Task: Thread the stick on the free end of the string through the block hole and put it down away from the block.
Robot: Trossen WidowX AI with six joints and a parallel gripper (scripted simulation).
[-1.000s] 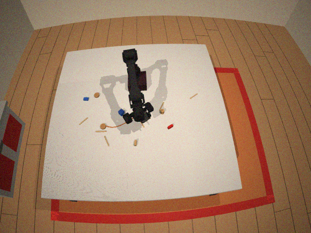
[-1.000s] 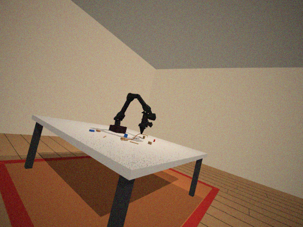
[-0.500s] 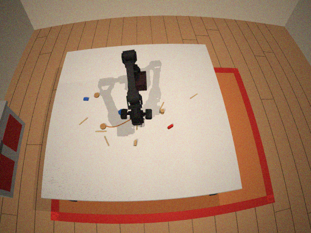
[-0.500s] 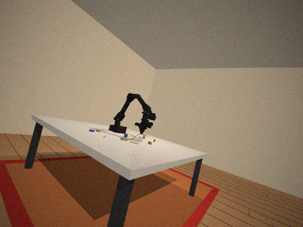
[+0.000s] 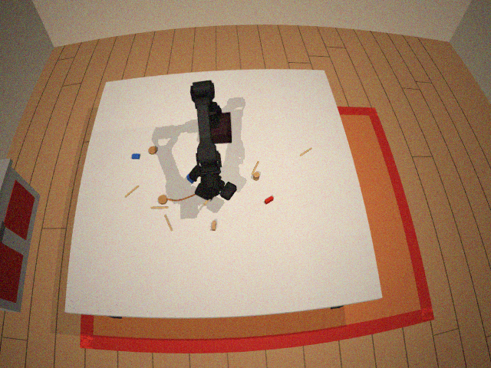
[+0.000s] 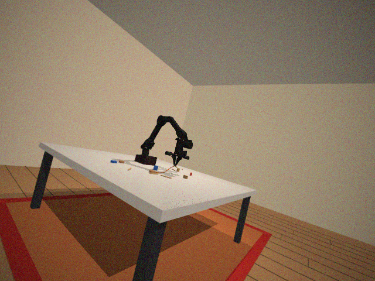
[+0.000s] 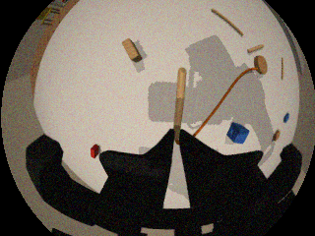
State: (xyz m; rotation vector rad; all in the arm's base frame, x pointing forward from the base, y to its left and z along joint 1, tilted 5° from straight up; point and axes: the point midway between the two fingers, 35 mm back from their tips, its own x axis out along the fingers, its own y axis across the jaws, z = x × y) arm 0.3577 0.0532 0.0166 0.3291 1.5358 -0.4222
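My gripper [image 6: 174,165] [image 7: 176,133] is shut on the wooden stick [image 5: 205,203] [image 7: 181,90] at its string end, a little above the table; the free length sticks out ahead of the fingertips. In the top view the fingertips are hidden under the arm. The orange-brown string [image 5: 180,199] [image 7: 222,100] runs slack from the stick to the round button [image 5: 162,198] [image 7: 261,65]. A small wooden block [image 5: 213,225] [image 6: 185,177] [image 7: 131,49] rests on the table ahead and to the left in the wrist view, apart from the stick. Its hole cannot be made out.
A blue cube [image 6: 155,167] [image 7: 237,133] lies near the gripper. A red piece [image 5: 268,199] [image 7: 94,150] and a wooden cylinder [image 5: 255,175] beside a loose stick [image 5: 255,166] lie right in the top view. Several loose sticks, another button [image 5: 153,149] and a blue piece [image 5: 135,156] lie left.
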